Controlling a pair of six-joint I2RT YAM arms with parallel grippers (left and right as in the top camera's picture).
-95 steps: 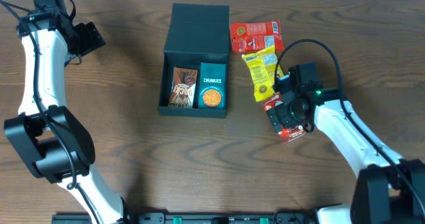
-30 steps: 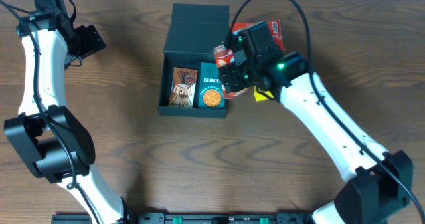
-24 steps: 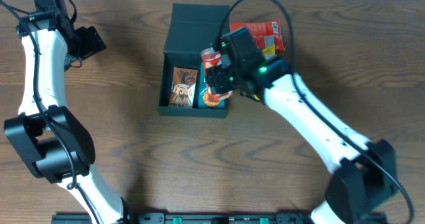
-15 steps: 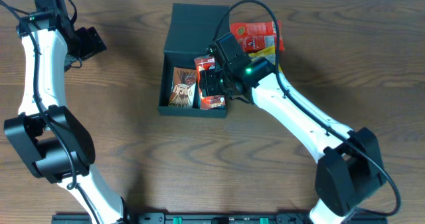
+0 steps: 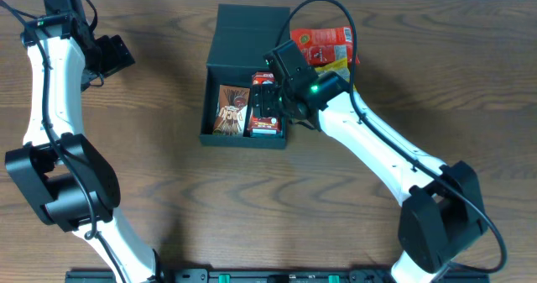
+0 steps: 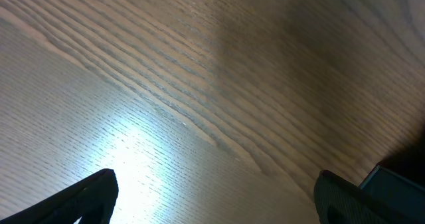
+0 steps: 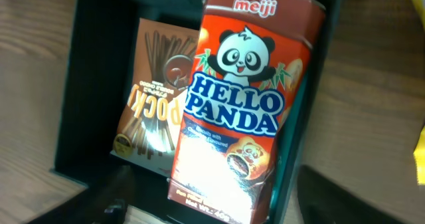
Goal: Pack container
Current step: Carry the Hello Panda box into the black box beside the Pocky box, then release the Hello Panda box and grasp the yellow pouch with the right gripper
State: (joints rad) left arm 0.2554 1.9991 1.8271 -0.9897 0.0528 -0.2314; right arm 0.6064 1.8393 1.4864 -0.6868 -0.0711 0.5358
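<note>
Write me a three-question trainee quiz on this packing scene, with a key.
1. Which arm reaches the Hello Panda box in the container?
2. True or false: the left gripper holds a snack.
3. Which item lies in the container's left half? A Pocky; B Hello Panda box; C red pouch.
Key: 1 the right arm; 2 false; 3 A.
</note>
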